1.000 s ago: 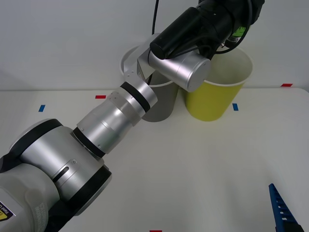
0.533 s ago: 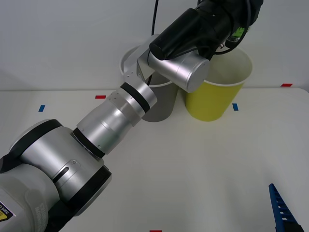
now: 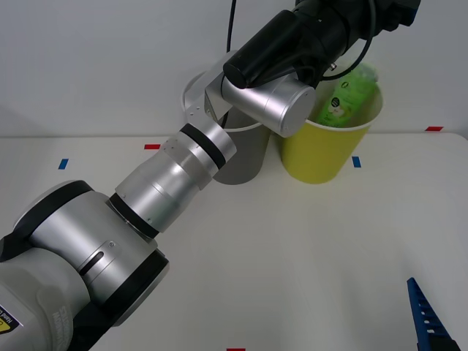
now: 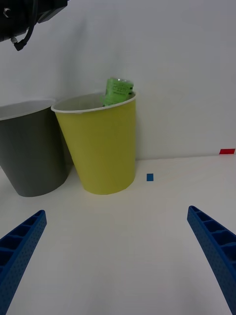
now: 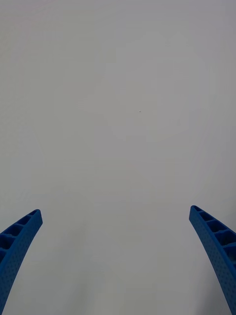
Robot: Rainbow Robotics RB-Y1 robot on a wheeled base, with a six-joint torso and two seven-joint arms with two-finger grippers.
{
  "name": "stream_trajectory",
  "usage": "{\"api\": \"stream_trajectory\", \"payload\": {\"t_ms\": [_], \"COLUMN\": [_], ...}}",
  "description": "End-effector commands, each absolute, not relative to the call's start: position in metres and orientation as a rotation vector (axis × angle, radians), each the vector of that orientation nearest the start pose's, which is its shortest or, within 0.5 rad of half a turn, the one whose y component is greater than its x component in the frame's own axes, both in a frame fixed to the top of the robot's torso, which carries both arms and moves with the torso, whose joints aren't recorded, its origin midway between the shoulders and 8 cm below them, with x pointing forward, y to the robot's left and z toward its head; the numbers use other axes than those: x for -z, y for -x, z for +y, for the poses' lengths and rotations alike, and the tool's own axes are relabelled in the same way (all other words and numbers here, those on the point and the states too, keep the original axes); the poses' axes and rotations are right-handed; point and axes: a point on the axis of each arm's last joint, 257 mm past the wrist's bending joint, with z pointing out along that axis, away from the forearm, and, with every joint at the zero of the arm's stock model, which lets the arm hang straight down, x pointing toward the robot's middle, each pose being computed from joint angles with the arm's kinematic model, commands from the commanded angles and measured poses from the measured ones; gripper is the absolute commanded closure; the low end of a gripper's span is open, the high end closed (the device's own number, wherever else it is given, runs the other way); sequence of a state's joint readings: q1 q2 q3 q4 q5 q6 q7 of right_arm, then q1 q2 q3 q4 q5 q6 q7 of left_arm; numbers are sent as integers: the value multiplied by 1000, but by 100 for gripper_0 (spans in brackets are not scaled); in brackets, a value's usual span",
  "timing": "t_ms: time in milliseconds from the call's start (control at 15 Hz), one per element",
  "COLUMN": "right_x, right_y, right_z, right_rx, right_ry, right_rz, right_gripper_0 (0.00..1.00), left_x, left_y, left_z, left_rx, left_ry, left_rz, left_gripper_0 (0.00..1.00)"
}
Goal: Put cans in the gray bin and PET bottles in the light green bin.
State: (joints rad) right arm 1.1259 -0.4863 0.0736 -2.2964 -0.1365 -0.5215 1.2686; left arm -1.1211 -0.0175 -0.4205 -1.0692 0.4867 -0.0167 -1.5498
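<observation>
Left gripper [image 5: 118, 256] released, fingers spread wide, raised above the tall yellow-green plastic bin [image 3: 325, 150]; small clear bottle with green label [image 3: 345, 93] tilted inside that bin beneath it, top past the rim; round gray plastic bin [image 3: 241, 153] beside; right gripper [image 4: 115, 256] spread apart, well above the white tabletop [image 3: 307, 248].

Bottle [image 4: 117, 90]: green, tilted in light green bin [image 4: 101, 147], top past rim.
Gray bin [image 4: 30, 147]: touching/just beside it.
R gripper [image 4: 118, 256]: fingers wide apart.

PET bottle [image 3: 346, 93] tilted in light green bin [image 3: 322, 150] | gray bin [image 3: 241, 157] beside
</observation>
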Motion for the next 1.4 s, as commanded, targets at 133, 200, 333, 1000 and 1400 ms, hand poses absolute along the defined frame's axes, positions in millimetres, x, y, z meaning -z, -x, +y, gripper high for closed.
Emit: {"api": "stream_trajectory", "payload": {"t_ms": [133, 200, 333, 1000, 1400], "right_x": [159, 159, 159, 159, 159], "right_y": [-241, -241, -241, -241, -241], "right_z": [-284, -284, -284, -284, -284], "right_rx": [-167, -167, -167, -167, -167], "right_ry": [24, 24, 24, 24, 24], "right_rz": [1497, 1497, 1497, 1497, 1497], "right_gripper_0": [0, 0, 0, 0, 0], "left_x": [-135, -135, -138, -146, -133], "left_y": [-584, -585, -586, -568, -553], "left_z": [-196, -194, -192, -142, -64], "left_rx": [645, 642, 635, 498, 375], "left_ry": [-520, -517, -514, -601, -578], "left_rz": [1075, 1076, 1070, 1155, 1098], "left_gripper_0": [0, 0, 0, 0, 0]}}
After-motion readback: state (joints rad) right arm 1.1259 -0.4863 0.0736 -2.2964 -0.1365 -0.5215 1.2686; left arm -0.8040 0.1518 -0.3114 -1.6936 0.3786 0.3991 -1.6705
